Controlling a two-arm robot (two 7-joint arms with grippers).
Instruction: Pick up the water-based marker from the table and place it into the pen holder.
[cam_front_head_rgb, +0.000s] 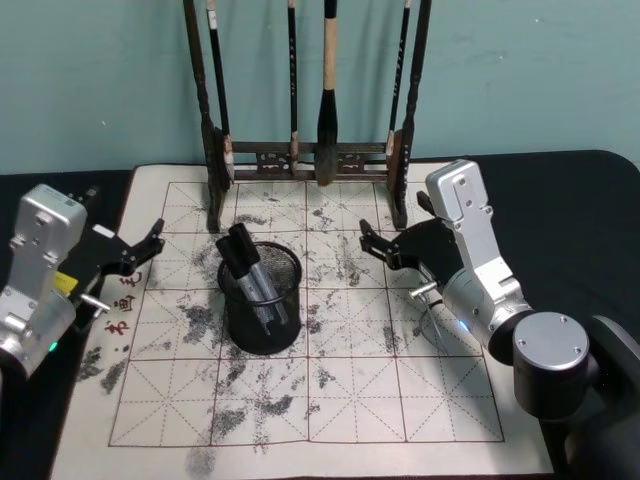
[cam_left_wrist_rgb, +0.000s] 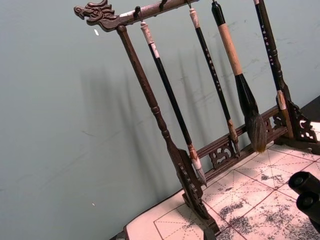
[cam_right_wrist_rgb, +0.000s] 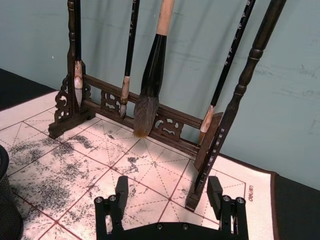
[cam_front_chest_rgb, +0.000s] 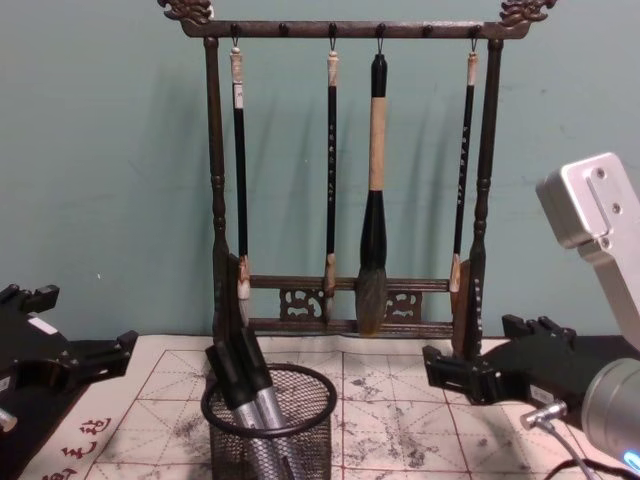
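Black wire-mesh pen holder (cam_front_head_rgb: 261, 300), white mat (cam_front_head_rgb: 350, 400) with red grid and grey ink blotches, teal wall (cam_front_chest_rgb: 100, 150).

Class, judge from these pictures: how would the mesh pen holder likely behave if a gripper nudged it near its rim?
The pen holder is thin open mesh, so probably light and easily slid. It stands fairly tall on a paper mat, and the markers lean to one side, so a high push might tip it.

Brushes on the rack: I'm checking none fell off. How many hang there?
4, all hanging from the rack: one at the left, one left of centre, the thick one, one at the right.
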